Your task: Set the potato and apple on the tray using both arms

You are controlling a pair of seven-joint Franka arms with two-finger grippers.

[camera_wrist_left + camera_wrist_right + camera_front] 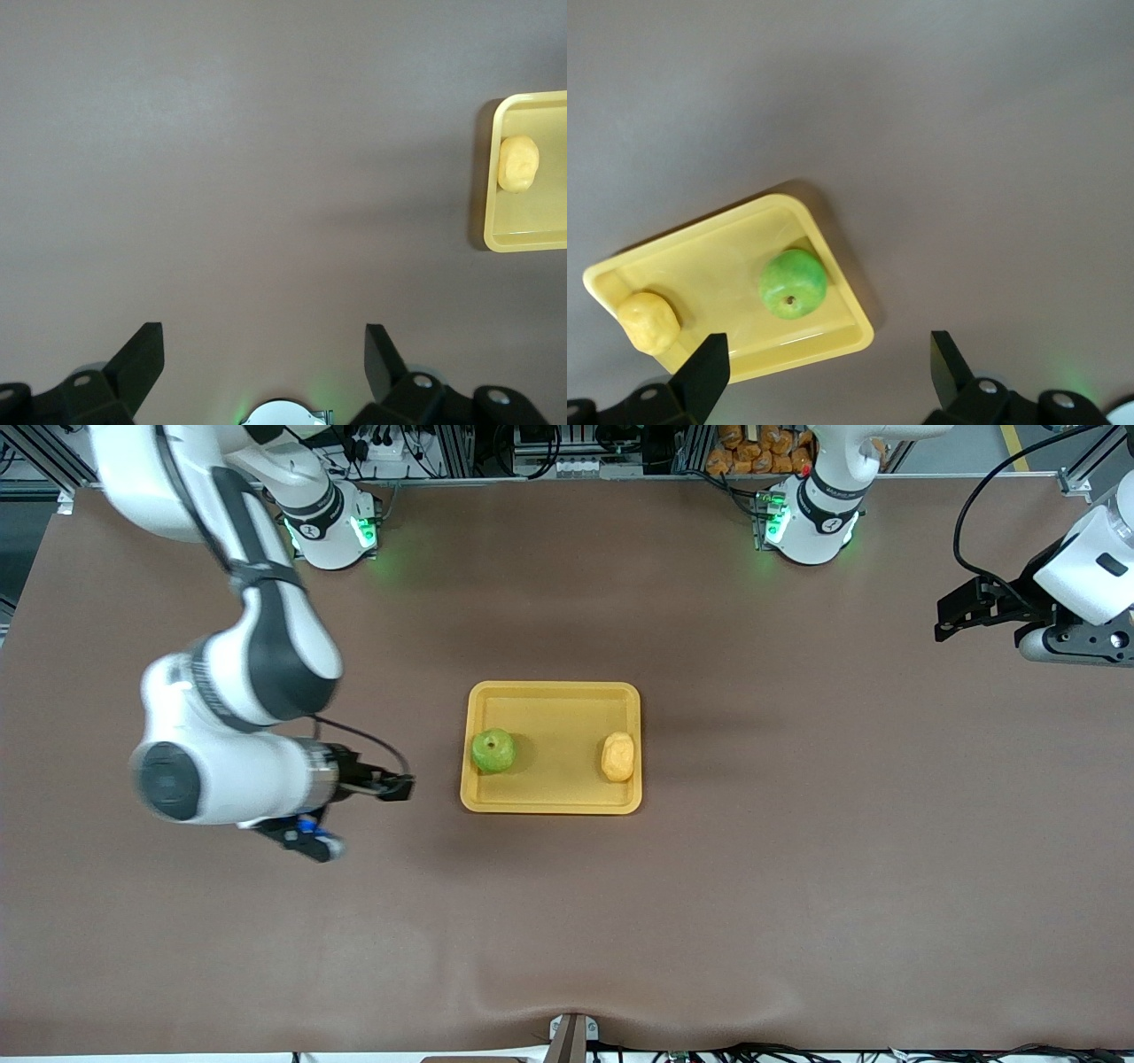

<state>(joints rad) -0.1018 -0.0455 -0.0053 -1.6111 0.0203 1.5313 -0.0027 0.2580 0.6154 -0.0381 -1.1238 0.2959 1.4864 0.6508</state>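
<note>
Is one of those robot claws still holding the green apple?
No, the apple sits in the tray beside the potato, while the right gripper and left gripper are open and empty.

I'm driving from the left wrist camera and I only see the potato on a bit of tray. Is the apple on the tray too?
Observer: Yes. The apple sits in the tray, toward the right arm's end; the potato is toward the left arm's end.
Operator: Are they touching?
Observer: No, bare tray floor lies between them.
Operator: Where's the other claw?
Observer: The right claw hangs open over the table beside the tray's apple end, holding nothing.
Operator: And my claw?
Observer: The left claw is open over the table's left-arm end, well away from the tray.
</note>
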